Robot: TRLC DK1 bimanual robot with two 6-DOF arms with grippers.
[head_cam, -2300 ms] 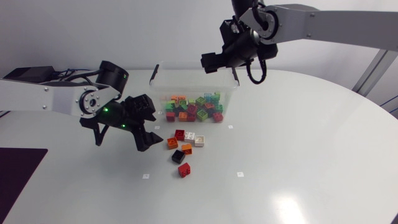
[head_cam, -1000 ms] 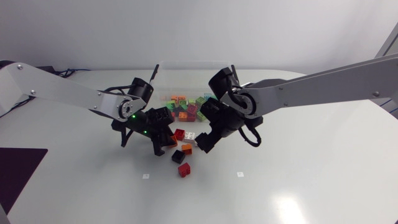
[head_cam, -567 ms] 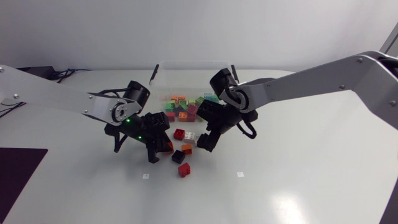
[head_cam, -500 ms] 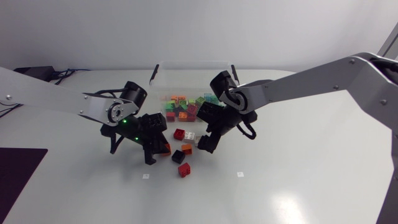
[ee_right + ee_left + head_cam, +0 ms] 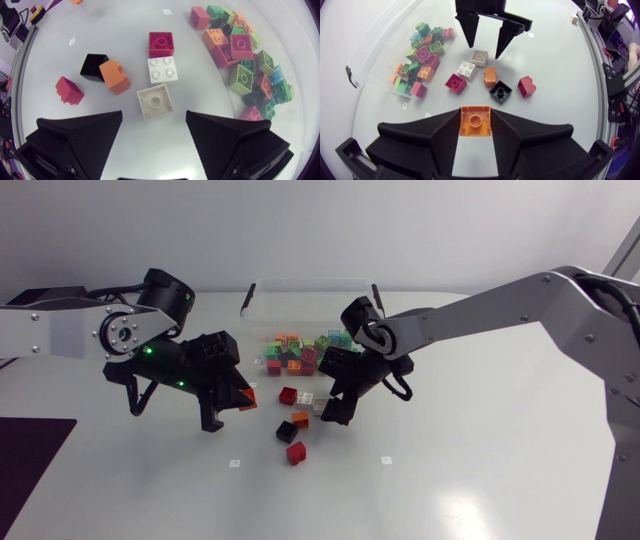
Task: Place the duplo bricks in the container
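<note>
My left gripper point(image 5: 244, 396) is shut on an orange duplo brick point(image 5: 475, 120) and holds it above the table, left of the loose pile. My right gripper point(image 5: 335, 408) is open and low over the pile, with a cream brick point(image 5: 156, 101) between its fingers, which stand apart from it. Around it lie a white brick point(image 5: 162, 69), a dark red brick point(image 5: 161, 44), another orange brick point(image 5: 115, 76), a black brick point(image 5: 93, 66) and a red brick point(image 5: 296, 452). The clear container point(image 5: 262, 315) behind the pile holds several coloured bricks point(image 5: 310, 352).
Small white markers dot the table, such as one point(image 5: 234, 463) in front of the pile. The table's rounded edge point(image 5: 600, 355) runs past the right arm.
My left gripper has lifted the orange brick off the table and drawn back to the left with it. My right gripper has come down over the cream brick, its fingers closing slightly.
</note>
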